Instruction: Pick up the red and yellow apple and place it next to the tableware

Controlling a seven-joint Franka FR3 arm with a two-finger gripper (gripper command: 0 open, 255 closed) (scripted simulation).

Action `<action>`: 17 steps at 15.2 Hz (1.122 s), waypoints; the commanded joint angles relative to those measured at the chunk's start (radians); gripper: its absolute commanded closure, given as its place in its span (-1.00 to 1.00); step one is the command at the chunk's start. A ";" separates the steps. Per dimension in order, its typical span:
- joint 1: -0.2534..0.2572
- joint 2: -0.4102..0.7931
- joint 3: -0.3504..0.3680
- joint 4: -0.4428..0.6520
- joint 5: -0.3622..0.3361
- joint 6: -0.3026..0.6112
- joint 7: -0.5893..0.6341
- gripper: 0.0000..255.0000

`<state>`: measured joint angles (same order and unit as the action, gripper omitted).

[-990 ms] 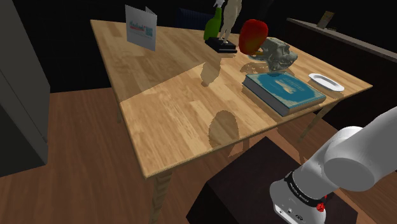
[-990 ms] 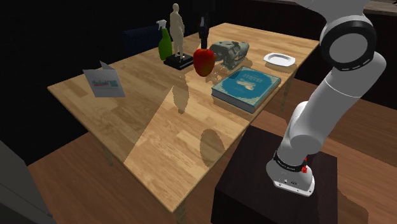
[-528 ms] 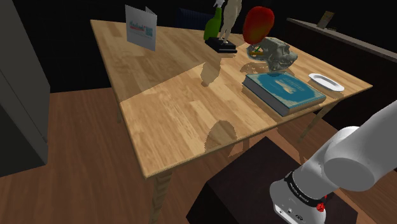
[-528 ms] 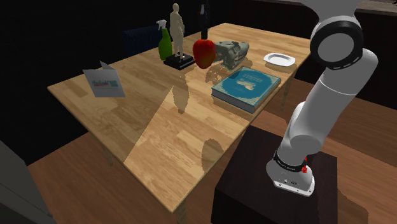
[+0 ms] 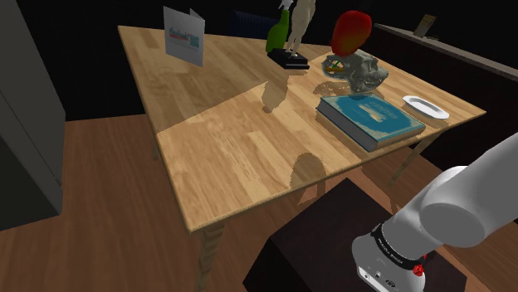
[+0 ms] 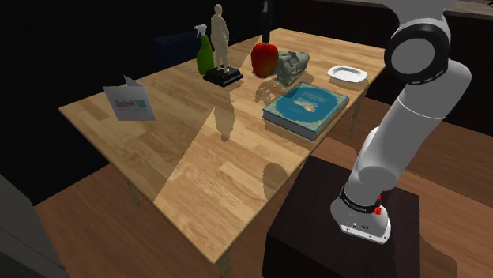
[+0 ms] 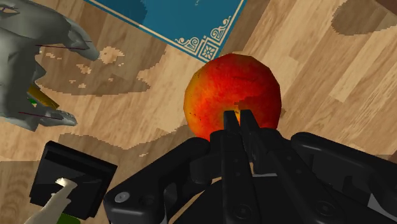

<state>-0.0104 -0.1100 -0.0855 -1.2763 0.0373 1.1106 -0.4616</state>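
The red and yellow apple (image 5: 351, 31) (image 6: 264, 58) hangs in the air above the far part of the wooden table (image 5: 224, 133). My black gripper (image 7: 237, 118) is shut on the apple (image 7: 232, 95) from above, its fingers pinched close together at the stem. The apple floats just above and beside a grey sculpted object (image 5: 364, 70) (image 6: 289, 63). The tableware, a small white plate (image 5: 425, 106) (image 6: 347, 74), lies near the table's edge on the shoulder view's right, beyond the blue book (image 5: 369, 119) from the apple.
A pale statue on a black base (image 5: 293, 50) (image 7: 70, 178) and a green spray bottle (image 5: 276, 35) stand close to the apple. A folded card (image 5: 183, 35) stands at the far left corner. The blue book (image 6: 306, 104) (image 7: 184, 19) lies between the grey object (image 7: 32, 57) and the near edge.
The apple has risen off the table in the gripper and drifted toward the shoulder view's right, from beside the statue to above the grey object.
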 commanded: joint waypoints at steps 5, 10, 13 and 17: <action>-0.063 -0.050 -0.090 -0.107 -0.030 0.053 -0.167 1.00; -0.114 -0.046 -0.168 -0.137 -0.051 0.086 -0.301 1.00; -0.145 -0.028 -0.215 -0.138 -0.058 0.105 -0.382 1.00; -0.190 0.014 -0.280 -0.121 -0.059 0.127 -0.492 1.00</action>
<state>-0.1904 -0.1006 -0.3517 -1.3901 -0.0208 1.2256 -0.9287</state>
